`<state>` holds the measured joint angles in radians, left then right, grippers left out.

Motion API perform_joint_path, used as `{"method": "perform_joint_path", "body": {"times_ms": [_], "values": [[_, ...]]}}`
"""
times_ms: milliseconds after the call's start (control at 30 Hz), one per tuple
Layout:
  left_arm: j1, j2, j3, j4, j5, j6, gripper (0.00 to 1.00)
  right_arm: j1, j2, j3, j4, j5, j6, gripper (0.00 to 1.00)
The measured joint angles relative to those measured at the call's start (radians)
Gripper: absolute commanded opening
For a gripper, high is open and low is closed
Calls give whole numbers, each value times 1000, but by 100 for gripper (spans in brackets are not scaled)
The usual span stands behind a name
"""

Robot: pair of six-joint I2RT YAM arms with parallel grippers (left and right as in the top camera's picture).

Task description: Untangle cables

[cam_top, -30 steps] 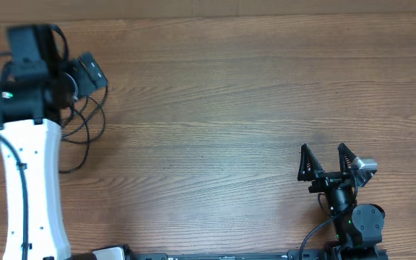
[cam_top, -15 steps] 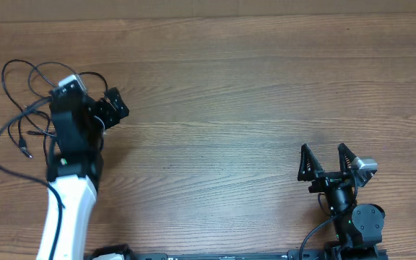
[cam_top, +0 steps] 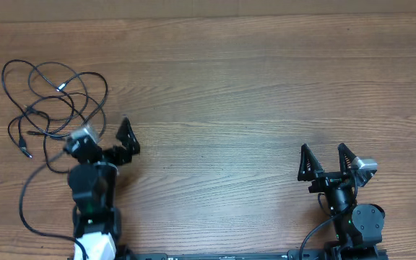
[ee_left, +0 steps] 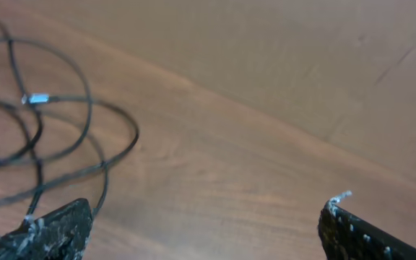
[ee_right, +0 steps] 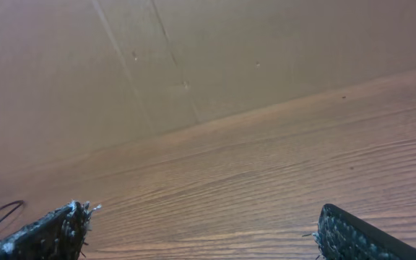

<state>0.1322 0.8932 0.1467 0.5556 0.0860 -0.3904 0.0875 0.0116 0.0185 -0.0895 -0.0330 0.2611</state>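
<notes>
1. Under me is a wooden table (cam_top: 251, 87), brown with the grain running side to side, its middle and right bare.
2. My wrist cameras show a plain tan wall (ee_right: 121, 72) rising at the table's far edge.
3. The cables (cam_top: 49, 101) lie at the far left of the table in loose, overlapping black loops. The long strand beside my left arm is the arm's own cable. A small silvery plug (ee_left: 36, 98) shows among the loops.
4. My left gripper (cam_top: 101, 133) sits just to the right of the loops, jaws spread wide and holding nothing. In the left wrist view one strand runs out of sight behind my left fingertip (ee_left: 49, 231); I cannot tell whether it touches.
5. My right gripper (cam_top: 323, 152) is held up at the near right, well apart from the cables. Its jaws are also spread wide, with only bare wood between them.
</notes>
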Motion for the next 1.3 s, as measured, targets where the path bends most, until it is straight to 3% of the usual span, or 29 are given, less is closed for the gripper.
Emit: {"method": "perform_joint_path", "body": {"times_ms": [133, 300, 700, 1000, 1300], "values": [[0, -53, -94, 15, -5, 0, 100, 0, 0, 0, 0, 0, 0, 100], [0, -124, -135, -106, -15, 0, 100, 0, 0, 0, 0, 0, 0, 100], [0, -506, -138, -625, -48, 15, 100, 0, -1, 0, 0, 0, 0, 100], [-3, -845, -138, -631, -54, 90, 100, 0, -1, 0, 0, 0, 0, 100], [-68, -877, -138, -631, -60, 311, 100, 0, -1, 0, 0, 0, 0, 100]]}}
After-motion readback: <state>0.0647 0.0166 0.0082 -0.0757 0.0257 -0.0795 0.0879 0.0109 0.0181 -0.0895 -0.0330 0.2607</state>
